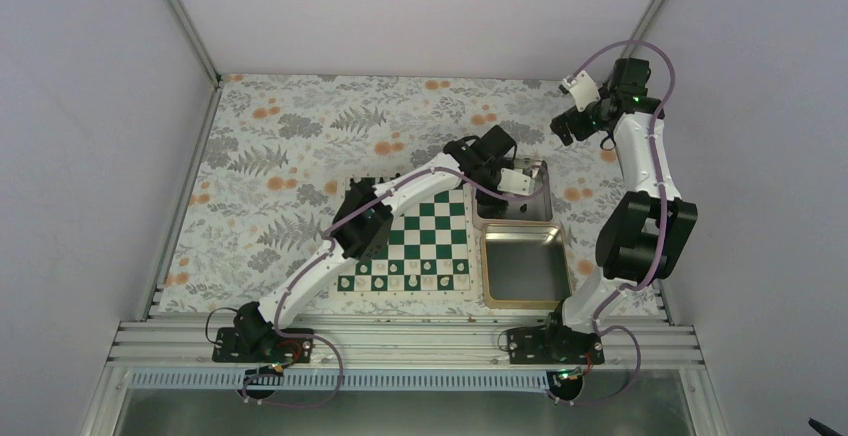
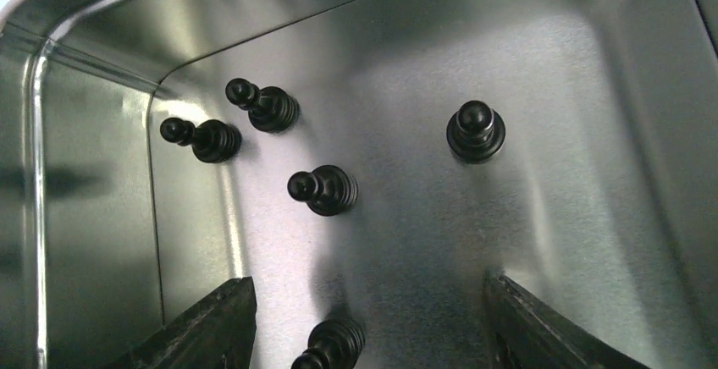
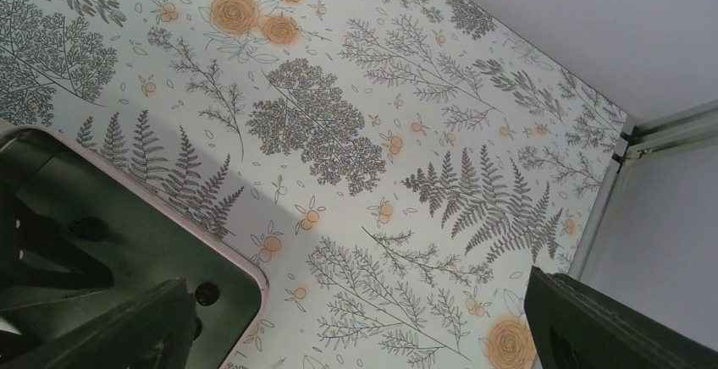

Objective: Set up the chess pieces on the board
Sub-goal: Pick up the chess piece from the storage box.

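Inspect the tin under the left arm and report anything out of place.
Five black chess pieces sit scattered in the tin, not on the board. The open left end effector hovers over them. Nothing looks spilled or damaged.

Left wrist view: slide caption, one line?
Open left gripper poised inside the silver tin above five black chess pieces.

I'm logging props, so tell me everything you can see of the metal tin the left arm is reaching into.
The tin is a shallow, open-topped tray of shiny silver metal with rounded corners and low walls. It lies on the floral tablecloth beside the board, at its far right corner. Five black pawns stand apart on its floor. The left gripper hangs open over it, fingers either side of the nearest pawn.
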Tool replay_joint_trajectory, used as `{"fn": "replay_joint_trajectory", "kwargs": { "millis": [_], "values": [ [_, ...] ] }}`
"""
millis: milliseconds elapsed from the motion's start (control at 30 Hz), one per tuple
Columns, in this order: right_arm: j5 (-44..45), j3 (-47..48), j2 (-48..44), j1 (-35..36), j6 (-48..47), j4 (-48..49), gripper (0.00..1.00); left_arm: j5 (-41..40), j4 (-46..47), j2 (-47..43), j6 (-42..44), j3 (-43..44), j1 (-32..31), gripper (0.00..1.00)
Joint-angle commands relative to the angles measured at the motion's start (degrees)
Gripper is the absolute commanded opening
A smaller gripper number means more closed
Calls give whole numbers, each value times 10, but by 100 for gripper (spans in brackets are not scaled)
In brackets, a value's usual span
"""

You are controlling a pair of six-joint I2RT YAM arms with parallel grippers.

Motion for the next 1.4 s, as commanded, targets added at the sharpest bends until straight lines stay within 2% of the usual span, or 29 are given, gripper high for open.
{"fn": "replay_joint_trajectory", "kwargs": {
  "millis": [0,367,867,967,1167,1267,1367],
  "values": [
    [-21,6,-12,5,-1,-6,100,-13,-4,7,13,17,-10,65],
    [-24,5,-16,5,-3,-9,100,-15,45,-2,11,18,-18,66],
    [-25,7,-11,7,-4,-11,100,-31,64,-5,6,25,-20,63],
    [-21,5,-13,7,-6,-8,100,-42,64,-30,2,19,-14,69],
    [-15,9,-20,6,-35,-31,100,-78,27,-116,10,19,-5,75],
    [-26,19,-17,6,-87,-75,100,-93,15,-172,11,8,8,82],
    [-51,3,-22,10,-165,-123,100,-114,7,-227,7,-14,33,85]
  ]
}}
